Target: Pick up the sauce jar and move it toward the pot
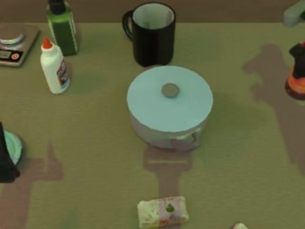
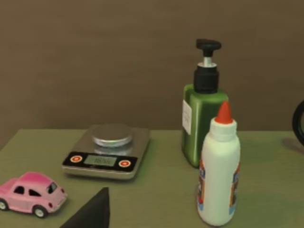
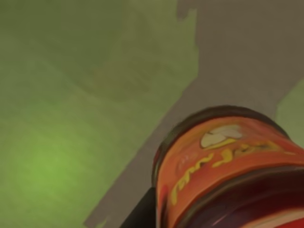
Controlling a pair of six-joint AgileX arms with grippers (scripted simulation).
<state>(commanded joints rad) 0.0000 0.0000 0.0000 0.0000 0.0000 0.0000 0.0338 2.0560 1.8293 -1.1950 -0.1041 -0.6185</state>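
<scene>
So the right end effector [image 1: 299, 57] is way over at the right edge of the top view, mostly cut off, and it's got the sauce jar [image 1: 295, 85] hanging under it; you can just see the orange label and dark bottom poking into frame. In the right wrist view the sauce jar [image 3: 228, 171] fills the near corner right up against the camera, tilted, with green tabletop [image 3: 57, 142] and the arm's shadow beyond it, so it looks lifted off the surface. A dark finger edge sits against the jar's side there, so the fingers look closed around it, though I can't see the tips properly. The pot [image 1: 169, 107] with its light-blue lid is well apart from that end effector, off toward the middle of the tabletop, with a black mug [image 1: 152, 33] touching or just behind it. The left arm [image 1: 7, 157] is parked at the left edge; whether its fingers are open, can't tell. Its wrist view looks at a glue bottle [image 2: 219, 173], green pump bottle [image 2: 202, 123], kitchen scale [image 2: 107, 152] and pink toy car [image 2: 32, 192].
</scene>
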